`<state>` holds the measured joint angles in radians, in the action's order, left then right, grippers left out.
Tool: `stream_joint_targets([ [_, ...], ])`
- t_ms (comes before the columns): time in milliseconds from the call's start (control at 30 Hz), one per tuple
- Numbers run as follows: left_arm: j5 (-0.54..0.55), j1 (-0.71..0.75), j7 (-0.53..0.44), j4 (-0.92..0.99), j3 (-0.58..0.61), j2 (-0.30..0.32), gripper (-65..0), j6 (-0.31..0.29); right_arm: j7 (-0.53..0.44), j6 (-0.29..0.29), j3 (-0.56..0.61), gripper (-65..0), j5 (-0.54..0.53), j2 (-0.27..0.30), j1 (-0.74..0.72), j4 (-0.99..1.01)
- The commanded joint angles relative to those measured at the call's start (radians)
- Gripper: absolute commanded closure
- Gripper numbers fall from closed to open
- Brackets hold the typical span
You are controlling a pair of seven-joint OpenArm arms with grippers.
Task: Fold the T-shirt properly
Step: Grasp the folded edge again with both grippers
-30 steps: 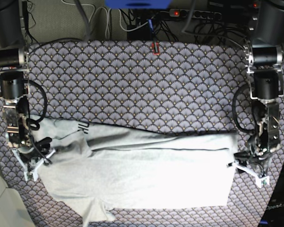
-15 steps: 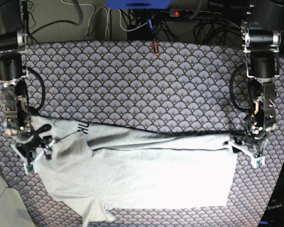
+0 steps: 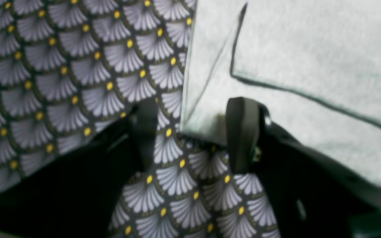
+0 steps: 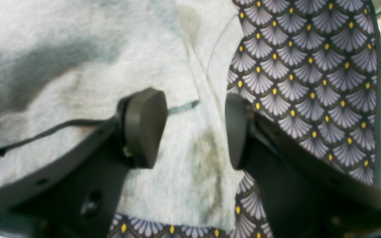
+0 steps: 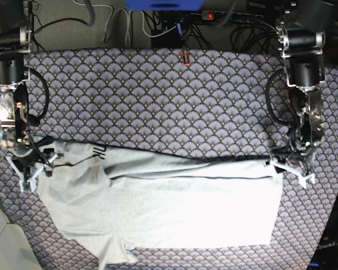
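The T-shirt (image 5: 169,211) lies across the lower half of the tabletop (image 5: 158,95), spread from about 9 o'clock to 3 o'clock, and the fold looks only partly made: one long lengthwise fold already runs edge to edge, with a strip of black lettering (image 5: 99,151) peeking out near 9 o'clock, while a sleeve (image 5: 114,253) sticks out loose at 7 o'clock and the left-hand end is rumpled. By my reading the sleeve tuck and the crosswise folds are left to do. The left claw (image 3: 193,132) stands open at the shirt's 3 o'clock corner, one finger over cloth, the other over the tablecloth, gripping nothing. The right claw (image 4: 190,129) is spread wide over the shirt's 9 o'clock edge, jaws apart with fabric between them but not pinched. Beyond the tabletop at 12 o'clock sit cables (image 5: 152,25) and a power strip (image 5: 225,16), well apart from the shirt; nothing blocks the cloth itself.
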<state>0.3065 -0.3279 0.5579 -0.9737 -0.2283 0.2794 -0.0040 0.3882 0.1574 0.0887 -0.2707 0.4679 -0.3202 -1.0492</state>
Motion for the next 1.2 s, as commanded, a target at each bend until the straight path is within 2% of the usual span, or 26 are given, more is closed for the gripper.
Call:
stream_joint_targets([
  [0,-0.002,-0.020,-0.042,0.006,-0.004,0.011,-32.7,0.000,-0.024,-0.006,-0.007,-33.3,-0.005,0.019,-0.023,-0.018],
  [100,0.000,-0.018,-0.089,0.046,0.002,0.011,-32.7,0.000,-0.024,-0.006,-0.007,-33.3,-0.005,0.019,-0.009,-0.018],
  [300,0.000,-0.015,-0.095,0.054,0.004,0.004,-32.7,-0.001,-0.024,-0.006,-0.007,-33.3,-0.005,0.019,-0.004,-0.018],
  [467,0.000,-0.017,-0.097,0.054,-0.001,-0.021,-32.7,-0.003,-0.024,-0.006,-0.008,-33.3,-0.006,0.042,-0.004,-0.018],
  [533,0.000,-0.018,-0.098,0.054,-0.001,-0.029,-32.7,-0.001,-0.024,-0.006,-0.023,-33.3,-0.006,0.056,-0.003,-0.018],
  [833,0.000,-0.021,-0.100,0.054,-0.004,-0.030,-32.2,0.000,-0.024,-0.006,-0.085,-33.3,-0.006,0.053,0.031,-0.018],
  [867,0.000,-0.021,-0.100,0.054,-0.004,-0.030,-30.8,0.000,-0.024,-0.006,-0.085,-33.3,-0.008,0.053,0.036,-0.018],
  [933,0.000,-0.021,-0.100,0.054,-0.004,-0.030,-23.4,0.000,-0.024,-0.006,-0.085,-33.3,-0.008,0.053,0.046,-0.018],
  [1067,0.000,-0.021,-0.100,0.054,-0.004,-0.030,-1.6,0.000,-0.024,-0.006,-0.085,-33.3,-0.009,0.042,0.046,-0.018],
  [1100,0.000,-0.021,-0.100,0.054,-0.004,-0.030,0.0,0.000,-0.024,-0.006,-0.085,-33.3,-0.009,0.042,0.046,-0.018],
  [1167,0.000,-0.021,-0.100,0.054,-0.004,-0.030,-1.4,0.000,-0.024,-0.006,-0.085,-33.3,-0.009,0.041,0.051,-0.018],
])
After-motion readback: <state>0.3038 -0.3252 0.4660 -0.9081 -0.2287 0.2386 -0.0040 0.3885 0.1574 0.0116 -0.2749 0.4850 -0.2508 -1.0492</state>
